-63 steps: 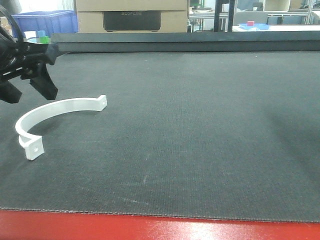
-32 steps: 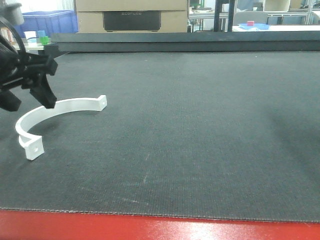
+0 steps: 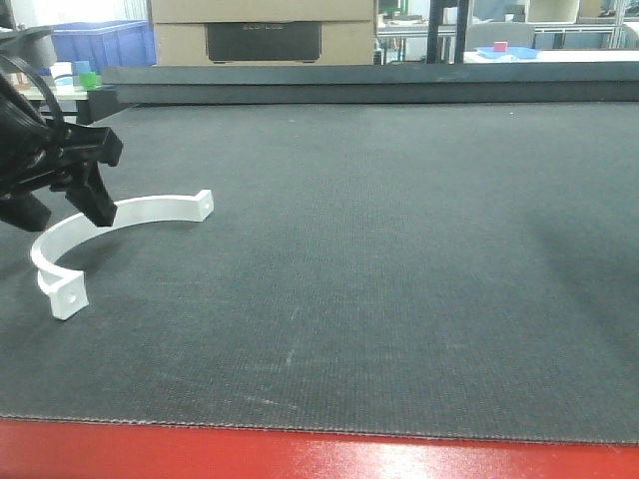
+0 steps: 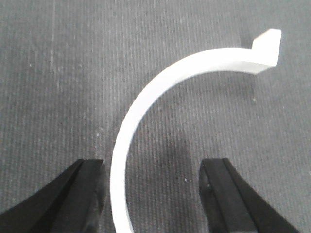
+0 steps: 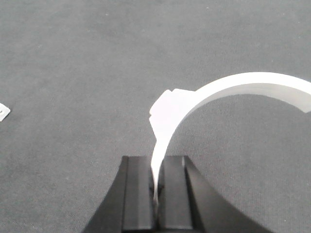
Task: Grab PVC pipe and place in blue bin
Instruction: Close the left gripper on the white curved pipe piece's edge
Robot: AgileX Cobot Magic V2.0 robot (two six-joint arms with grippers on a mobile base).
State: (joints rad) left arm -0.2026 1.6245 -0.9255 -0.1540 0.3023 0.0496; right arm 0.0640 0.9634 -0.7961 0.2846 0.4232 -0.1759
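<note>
A white curved PVC pipe piece (image 3: 120, 212) lies on the dark mat at the left, with drilled tabs at both ends. My left gripper (image 3: 60, 208) is open and low over its arc. In the left wrist view the arc (image 4: 146, 97) runs between the black fingers (image 4: 87, 189), close to the left one, and my left gripper (image 4: 151, 165) is not touching it. My right gripper (image 5: 155, 160) is shut on the thin end of a second white curved piece (image 5: 243, 82), held over the mat. It does not show in the front view. A blue bin (image 3: 95, 42) stands at the far back left.
A raised dark ledge (image 3: 349, 80) borders the mat's far side, with a cardboard box (image 3: 262, 35) behind it. A small blue tray (image 3: 504, 52) sits far back right. The mat's red front edge (image 3: 319, 454) runs along the bottom.
My left gripper has come down and a little to the right, so its fingers now stand on either side of the pipe's arc. The pipe piece on the mat has not moved.
</note>
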